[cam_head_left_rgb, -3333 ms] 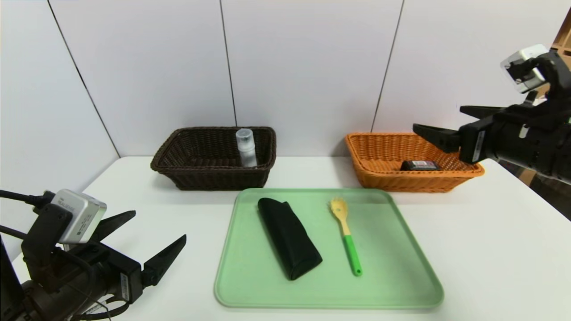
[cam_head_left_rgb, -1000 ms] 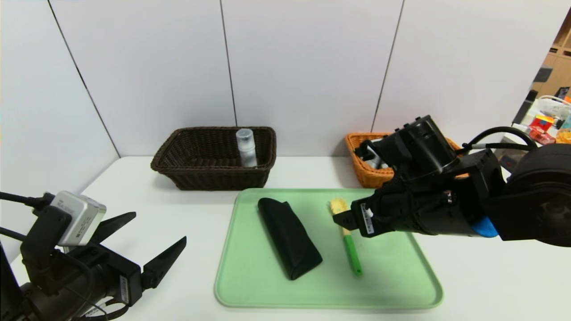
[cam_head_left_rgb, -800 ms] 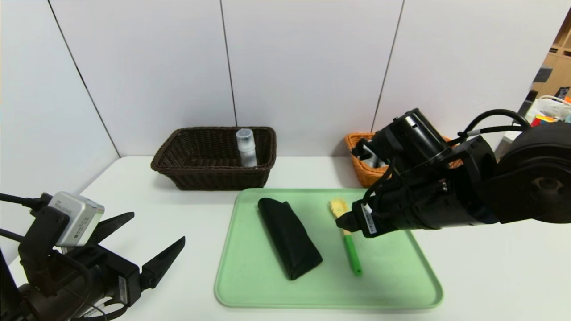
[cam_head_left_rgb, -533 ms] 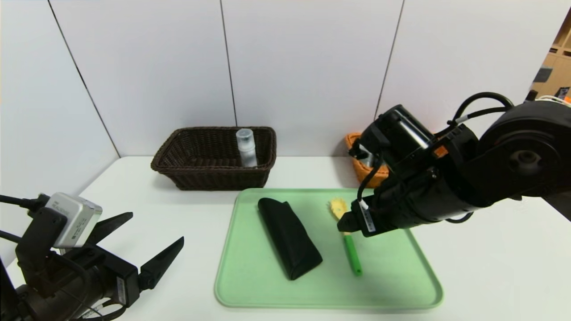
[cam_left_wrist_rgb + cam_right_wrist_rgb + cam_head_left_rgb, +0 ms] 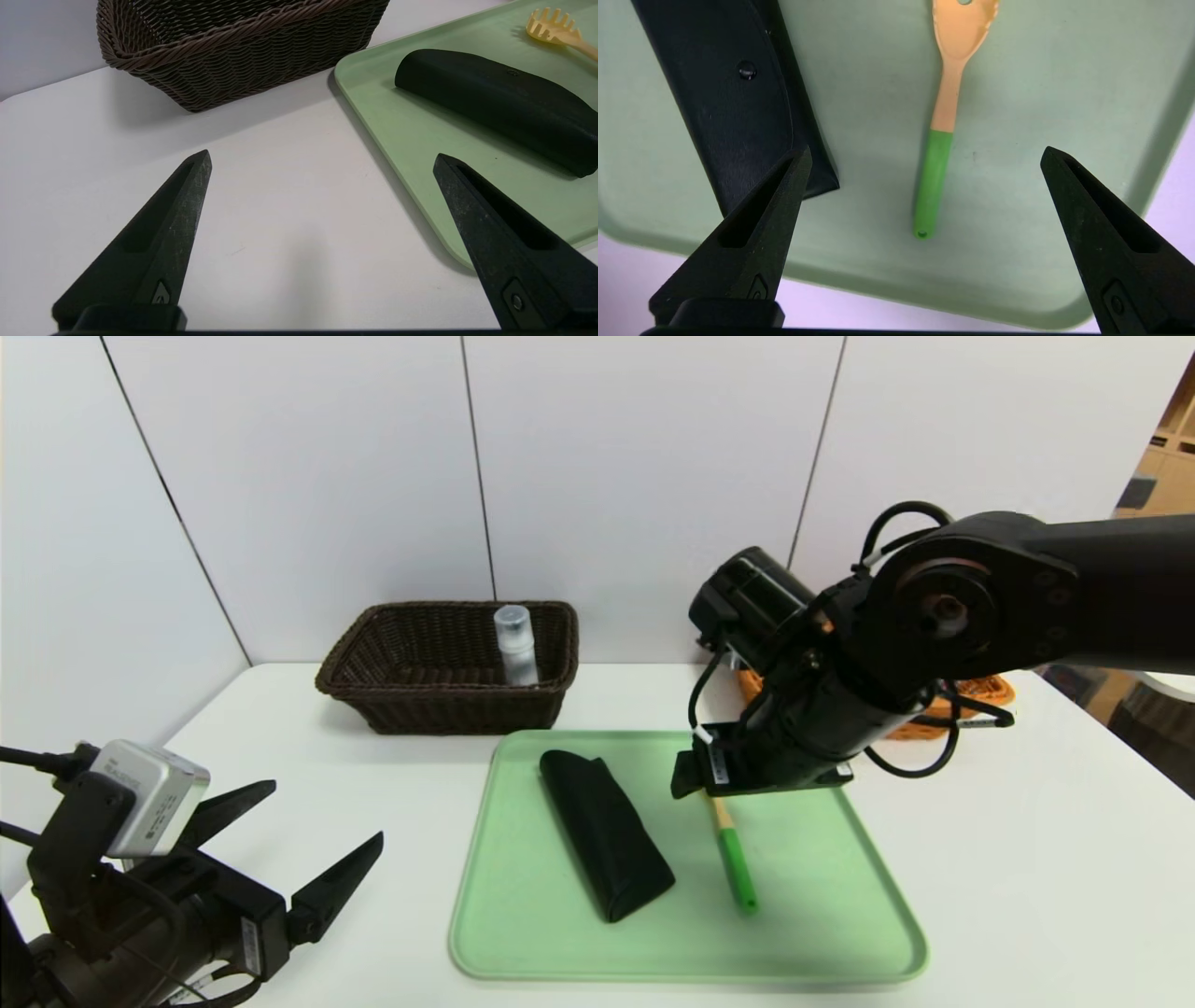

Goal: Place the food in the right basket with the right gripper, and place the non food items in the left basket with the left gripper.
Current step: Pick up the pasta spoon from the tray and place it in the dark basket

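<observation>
1. Head view: my right gripper (image 5: 924,154) hangs spread wide and empty over the green tray (image 5: 840,933), above the yellow slotted spoon (image 5: 733,863).
2. My left gripper (image 5: 322,158) waits low at my left, fingers wide, nothing held.
3. Spoon and black case (image 5: 607,835) lie apart on the tray, so either is reachable.
4. White bottle (image 5: 514,646) stands in the dark brown basket (image 5: 392,700); the arm hides most of the orange basket (image 5: 994,689).

Lab-like test cell, bare white table (image 5: 1027,859), plain white panel walls (image 5: 644,476), staged tray (image 5: 840,933)
</observation>
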{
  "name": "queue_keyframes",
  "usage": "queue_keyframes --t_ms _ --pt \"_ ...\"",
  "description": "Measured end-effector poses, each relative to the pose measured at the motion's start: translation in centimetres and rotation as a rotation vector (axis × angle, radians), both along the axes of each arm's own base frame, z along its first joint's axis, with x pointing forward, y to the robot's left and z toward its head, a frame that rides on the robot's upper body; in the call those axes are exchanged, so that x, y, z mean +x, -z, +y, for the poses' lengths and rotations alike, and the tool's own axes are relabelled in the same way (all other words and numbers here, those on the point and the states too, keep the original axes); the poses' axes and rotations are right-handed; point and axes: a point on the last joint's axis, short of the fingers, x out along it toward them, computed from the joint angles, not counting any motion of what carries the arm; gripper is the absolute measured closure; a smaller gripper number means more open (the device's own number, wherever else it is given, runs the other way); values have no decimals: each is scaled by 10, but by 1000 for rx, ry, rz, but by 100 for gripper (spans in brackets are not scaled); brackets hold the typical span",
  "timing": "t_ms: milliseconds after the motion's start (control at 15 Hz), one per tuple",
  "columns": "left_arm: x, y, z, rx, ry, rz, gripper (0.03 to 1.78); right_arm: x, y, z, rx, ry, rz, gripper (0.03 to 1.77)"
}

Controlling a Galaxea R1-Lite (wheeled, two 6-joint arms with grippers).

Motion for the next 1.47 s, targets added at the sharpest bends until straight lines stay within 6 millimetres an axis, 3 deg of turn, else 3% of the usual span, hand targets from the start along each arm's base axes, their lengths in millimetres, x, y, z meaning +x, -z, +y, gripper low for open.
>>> queue_keyframes --t_ms 800,1467 --pt "-2 2 1 2 0 5 12 33 44 16 -54 23 87 10" --pt "-2 2 1 3 0 6 12 45 58 10 -76 50 112 10"
